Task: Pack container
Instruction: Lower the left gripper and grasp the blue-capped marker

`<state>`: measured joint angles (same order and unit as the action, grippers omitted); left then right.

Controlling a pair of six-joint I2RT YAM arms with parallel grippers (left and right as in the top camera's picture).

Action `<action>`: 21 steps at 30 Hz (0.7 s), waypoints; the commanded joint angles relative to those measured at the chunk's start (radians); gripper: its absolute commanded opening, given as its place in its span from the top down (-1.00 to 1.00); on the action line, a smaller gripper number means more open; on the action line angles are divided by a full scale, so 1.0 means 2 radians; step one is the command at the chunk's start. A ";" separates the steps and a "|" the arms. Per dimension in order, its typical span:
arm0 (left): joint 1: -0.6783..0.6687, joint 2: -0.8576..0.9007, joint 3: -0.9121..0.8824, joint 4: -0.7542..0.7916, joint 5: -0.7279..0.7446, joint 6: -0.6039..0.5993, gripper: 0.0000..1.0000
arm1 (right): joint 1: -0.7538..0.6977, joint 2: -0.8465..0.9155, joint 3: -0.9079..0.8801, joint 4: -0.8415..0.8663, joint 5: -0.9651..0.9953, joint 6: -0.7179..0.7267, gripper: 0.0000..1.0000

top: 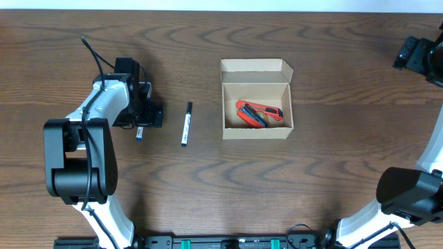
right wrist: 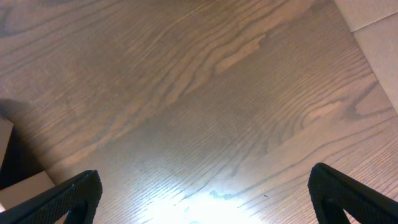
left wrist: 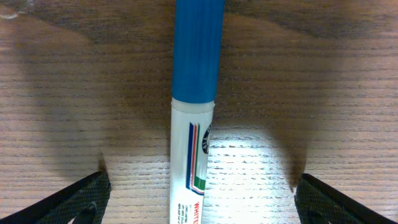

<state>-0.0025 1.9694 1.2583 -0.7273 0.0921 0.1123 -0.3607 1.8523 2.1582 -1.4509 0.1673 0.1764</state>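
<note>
The container (top: 257, 133) sits near the middle of the bench (top: 311, 180), its lid flap folded open toward the far edge. Orange and black items (top: 257, 113) lie inside; what they are cannot be told. To its left, well apart, a white marker with a black cap (top: 185, 124) lies flat on the wood.

The left end effector (left wrist: 199, 200) hangs low over a blue-capped white marker (left wrist: 193, 124) further left. It is released, with its fingers (left wrist: 81, 199) spread wide on either side of the barrel and clear of it.

The right end effector (right wrist: 205, 193) is at the far right corner, well away from the container. It too is released, and only bare wood lies between its fingers.
</note>
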 commanded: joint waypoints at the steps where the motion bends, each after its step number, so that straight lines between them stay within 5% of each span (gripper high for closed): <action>1: 0.001 0.014 0.005 0.002 -0.011 0.006 -0.91 | -0.003 0.003 -0.002 0.000 0.000 0.007 -0.98; 17: 0.001 0.014 0.005 0.013 -0.010 0.006 -0.96 | -0.003 0.003 -0.002 0.000 0.000 0.007 -0.99; 20: 0.001 0.014 0.005 0.013 -0.011 0.006 -0.24 | -0.003 0.003 -0.002 0.000 0.000 0.007 -0.99; 21: 0.001 0.014 0.005 0.013 -0.011 0.006 0.14 | -0.003 0.003 -0.002 0.000 0.000 0.007 -0.99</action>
<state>-0.0021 1.9724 1.2583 -0.6994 0.0742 0.1089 -0.3607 1.8526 2.1582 -1.4506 0.1673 0.1764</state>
